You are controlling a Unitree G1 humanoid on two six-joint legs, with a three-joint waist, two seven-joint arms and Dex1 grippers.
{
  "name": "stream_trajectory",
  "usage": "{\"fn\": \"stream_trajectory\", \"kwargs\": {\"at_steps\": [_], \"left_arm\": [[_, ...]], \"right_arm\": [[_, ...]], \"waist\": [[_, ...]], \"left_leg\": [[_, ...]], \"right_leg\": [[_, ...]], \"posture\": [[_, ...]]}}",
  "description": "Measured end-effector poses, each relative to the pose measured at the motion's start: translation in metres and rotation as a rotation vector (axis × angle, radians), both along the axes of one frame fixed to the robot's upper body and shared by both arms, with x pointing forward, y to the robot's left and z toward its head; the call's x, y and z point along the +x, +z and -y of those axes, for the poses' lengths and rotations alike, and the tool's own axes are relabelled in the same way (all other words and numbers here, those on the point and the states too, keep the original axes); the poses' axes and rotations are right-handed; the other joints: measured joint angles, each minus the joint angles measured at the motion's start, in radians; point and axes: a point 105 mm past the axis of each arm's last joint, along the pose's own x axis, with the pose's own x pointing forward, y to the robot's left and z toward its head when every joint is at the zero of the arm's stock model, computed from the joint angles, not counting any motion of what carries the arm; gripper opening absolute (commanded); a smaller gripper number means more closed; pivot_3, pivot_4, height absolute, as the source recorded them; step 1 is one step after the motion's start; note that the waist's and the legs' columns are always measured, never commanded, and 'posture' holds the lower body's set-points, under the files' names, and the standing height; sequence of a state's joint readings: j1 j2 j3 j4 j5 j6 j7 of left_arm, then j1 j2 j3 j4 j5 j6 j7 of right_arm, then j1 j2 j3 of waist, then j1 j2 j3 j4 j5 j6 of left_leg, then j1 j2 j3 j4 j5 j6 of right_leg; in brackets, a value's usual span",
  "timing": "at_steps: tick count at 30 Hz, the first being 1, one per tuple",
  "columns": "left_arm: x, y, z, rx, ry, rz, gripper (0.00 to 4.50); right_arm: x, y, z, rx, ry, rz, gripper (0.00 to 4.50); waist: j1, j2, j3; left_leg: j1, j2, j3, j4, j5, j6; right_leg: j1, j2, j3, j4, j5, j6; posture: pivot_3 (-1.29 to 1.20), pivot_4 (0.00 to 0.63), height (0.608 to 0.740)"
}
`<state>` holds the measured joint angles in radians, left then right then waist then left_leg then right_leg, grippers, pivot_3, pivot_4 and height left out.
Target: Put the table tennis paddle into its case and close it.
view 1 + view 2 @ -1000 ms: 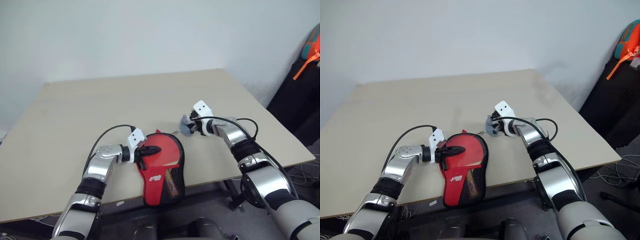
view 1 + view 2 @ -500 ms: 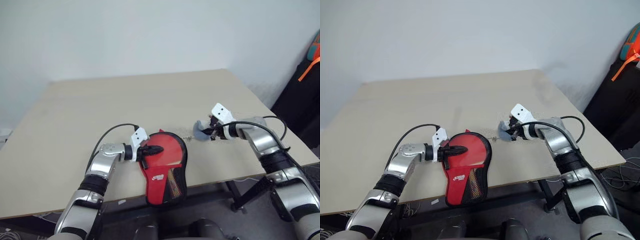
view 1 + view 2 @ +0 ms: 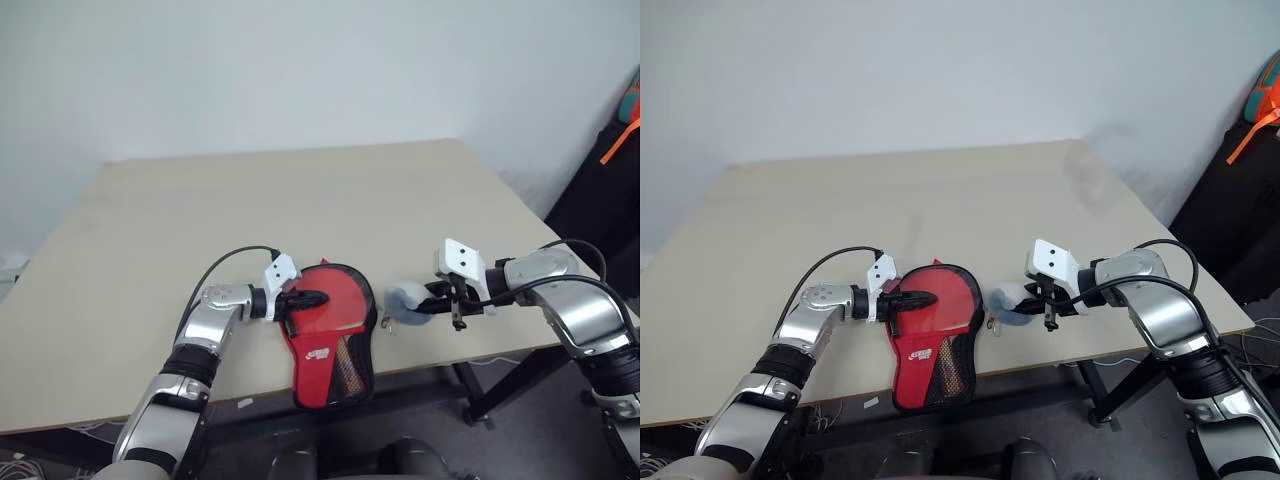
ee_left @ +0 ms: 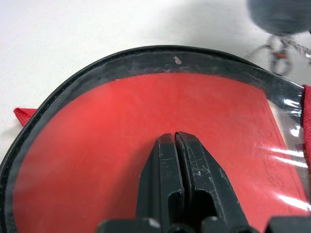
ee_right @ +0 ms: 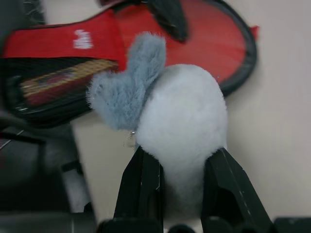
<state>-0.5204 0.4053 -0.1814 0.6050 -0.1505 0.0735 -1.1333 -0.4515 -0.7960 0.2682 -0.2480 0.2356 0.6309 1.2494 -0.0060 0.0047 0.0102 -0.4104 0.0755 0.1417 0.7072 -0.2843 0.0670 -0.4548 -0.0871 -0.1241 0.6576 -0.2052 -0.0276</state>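
left hand (image 3: 312, 298): clenched, pressed on the case (image 3: 330, 330)
right hand (image 3: 424, 300): grasping fluffy lump (image 5: 182, 126), just beside case
paddle (image 4: 146, 141): inside case, tabletop (image 3: 250, 210) edge

A glossy clear plastic side is seen on the case (image 4: 272, 121), streaked with bright glare, and smooth red rubber shows beneath it. Black woven fabric piping (image 4: 53, 109), slightly coarse, is seen edging it. A red cloth panel and black mesh (image 3: 345, 362) are shown lower down. The pale blue-grey lump (image 5: 180, 121) is seen as soft, fuzzy plush. The left pincer (image 4: 176, 145) is shown in scuffed matt black plastic. The tabletop (image 3: 300, 200) is seen as matt, smooth beige.
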Motion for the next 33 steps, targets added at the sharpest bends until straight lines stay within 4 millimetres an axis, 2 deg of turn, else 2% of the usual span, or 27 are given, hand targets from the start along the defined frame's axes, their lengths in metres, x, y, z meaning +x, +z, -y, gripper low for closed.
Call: {"fn": "stream_trajectory", "kwargs": {"at_steps": [5,12,26,33], "left_arm": [[0.001,0.000,0.003,0.004,-0.008,0.005,0.00],[0.001,0.000,0.005,0.007,-0.015,0.007,0.00],[0.001,0.000,0.005,0.012,-0.019,0.008,0.00],[0.002,0.001,0.006,0.013,-0.022,0.008,0.00]], "right_arm": [[-0.024,-0.008,-0.001,-0.025,0.089,-0.050,0.59],[-0.043,-0.009,0.001,-0.038,0.159,-0.083,0.59],[-0.087,-0.003,0.004,-0.023,0.295,-0.185,0.59],[-0.098,0.003,0.000,0.009,0.328,-0.194,0.59]], "waist": [[0.010,-0.001,0.000],[0.015,-0.002,0.001],[0.016,-0.003,0.002],[0.017,-0.004,0.002]], "left_leg": [[0.000,0.000,0.000,0.000,0.000,0.000],[0.000,0.000,-0.001,0.001,-0.001,0.000],[0.000,0.000,-0.005,0.001,-0.002,-0.001],[0.000,-0.001,-0.007,0.001,-0.002,-0.001]], "right_leg": [[0.000,0.000,0.000,0.000,0.000,0.000],[0.000,0.000,-0.001,-0.001,-0.001,0.000],[0.002,0.000,-0.003,-0.002,-0.001,0.001],[0.003,-0.001,-0.005,-0.003,-0.001,0.001]], "posture": [[0.00,0.000,0.706],[0.00,0.000,0.706],[0.00,0.000,0.706],[0.00,0.000,0.706]]}}
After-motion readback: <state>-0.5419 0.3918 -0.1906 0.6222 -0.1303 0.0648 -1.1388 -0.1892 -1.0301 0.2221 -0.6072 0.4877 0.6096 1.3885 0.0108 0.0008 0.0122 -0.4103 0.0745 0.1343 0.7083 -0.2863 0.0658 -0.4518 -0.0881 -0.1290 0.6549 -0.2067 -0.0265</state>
